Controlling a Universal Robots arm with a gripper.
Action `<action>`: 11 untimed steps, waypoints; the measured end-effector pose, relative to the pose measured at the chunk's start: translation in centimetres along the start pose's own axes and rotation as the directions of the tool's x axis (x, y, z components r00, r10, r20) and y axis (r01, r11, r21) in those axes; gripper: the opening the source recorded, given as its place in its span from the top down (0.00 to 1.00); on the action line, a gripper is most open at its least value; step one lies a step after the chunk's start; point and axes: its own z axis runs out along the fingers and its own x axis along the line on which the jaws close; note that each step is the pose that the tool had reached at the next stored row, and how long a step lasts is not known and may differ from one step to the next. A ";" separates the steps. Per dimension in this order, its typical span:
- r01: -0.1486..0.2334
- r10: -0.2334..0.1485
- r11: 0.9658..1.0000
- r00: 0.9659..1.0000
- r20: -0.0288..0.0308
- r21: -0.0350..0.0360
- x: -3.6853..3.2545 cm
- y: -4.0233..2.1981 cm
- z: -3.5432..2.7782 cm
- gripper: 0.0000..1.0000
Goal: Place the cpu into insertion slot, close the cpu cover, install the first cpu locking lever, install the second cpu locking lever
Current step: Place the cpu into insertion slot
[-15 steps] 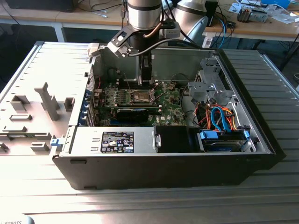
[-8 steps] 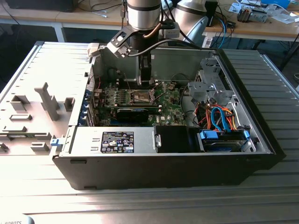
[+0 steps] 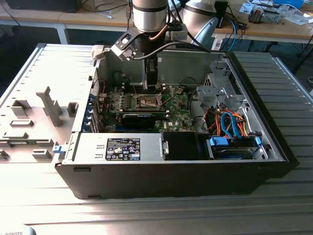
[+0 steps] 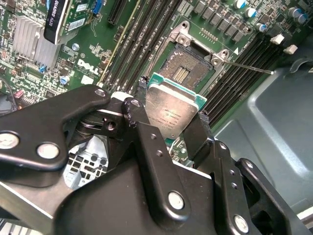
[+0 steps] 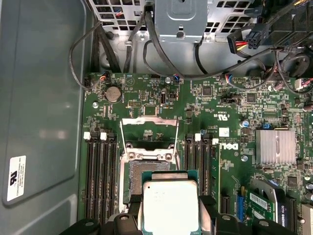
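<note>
My gripper (image 4: 172, 104) is shut on the cpu (image 4: 171, 111), a flat silver-topped chip with a green edge, clamped by two opposite sides between the black fingers (image 5: 207, 209). The cpu (image 5: 169, 205) hangs a little above the motherboard and partly overlaps the insertion slot (image 5: 145, 172), whose dark contact field (image 4: 187, 69) still shows beyond the chip. Behind the slot the cpu cover (image 5: 148, 133) stands raised on its hinge. A thin wire locking lever (image 4: 250, 66) sticks out to one side. In the exterior view the gripper (image 3: 152, 88) reaches down into the open computer case over the slot (image 3: 146, 101).
Long black memory slots (image 5: 100, 176) flank the socket on both sides. A finned silver heat sink (image 5: 275, 146) and a black card (image 4: 62, 19) lie nearby. Cables (image 5: 161, 58) and a metal drive cage (image 3: 217, 90) crowd the case's far end. Grey case walls (image 5: 41, 98) close in.
</note>
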 end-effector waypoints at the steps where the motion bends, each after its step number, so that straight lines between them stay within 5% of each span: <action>1: 0.000 0.000 1.000 1.000 0.000 0.000 0.00 -0.03 0.01 0.46; 11: 0.000 0.000 1.000 1.000 0.000 0.000 0.01 -0.25 0.12 0.46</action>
